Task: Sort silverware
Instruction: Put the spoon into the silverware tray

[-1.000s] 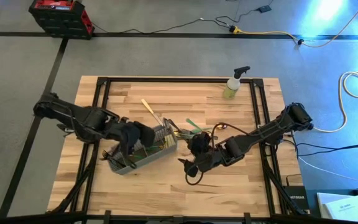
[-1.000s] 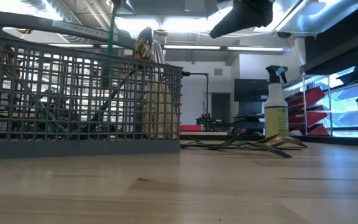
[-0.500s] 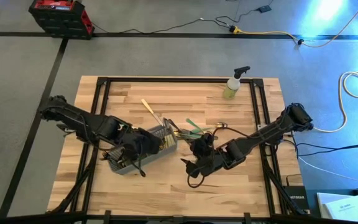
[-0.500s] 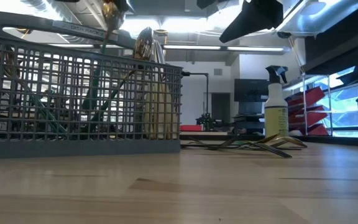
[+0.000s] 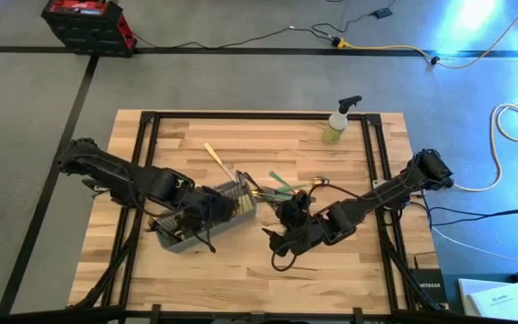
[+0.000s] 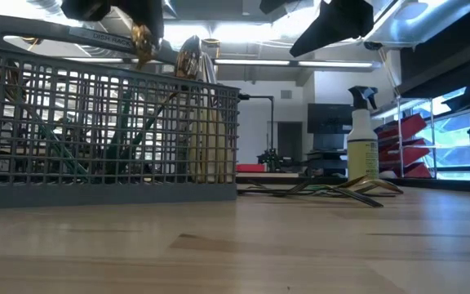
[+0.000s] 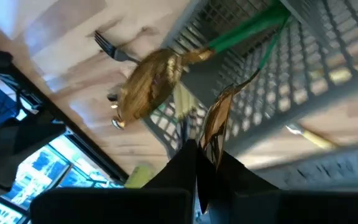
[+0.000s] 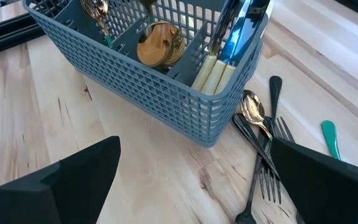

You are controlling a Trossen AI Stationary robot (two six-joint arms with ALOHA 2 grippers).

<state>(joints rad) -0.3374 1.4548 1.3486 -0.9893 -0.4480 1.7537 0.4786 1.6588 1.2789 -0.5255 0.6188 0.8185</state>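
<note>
Lowered: left hand [image 6: 141,20] clamped on spoon [image 6: 143,39] at caddy [image 5: 207,219] rim | right hand [image 5: 280,241] apart, over bare table [image 5: 241,270]

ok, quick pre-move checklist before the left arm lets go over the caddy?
1. Left pincer shut on a gold-headed utensil: ok.
2. Left pincer over the grey caddy: ok.
3. Which compartment lies under the utensil: cannot tell.
4. Right pincer open, holding nothing: ok.
5. Right pincer apart from the caddy, beside it: ok.
6. Loose silverware on the table by the caddy's end, unsorted: not ok.
</note>
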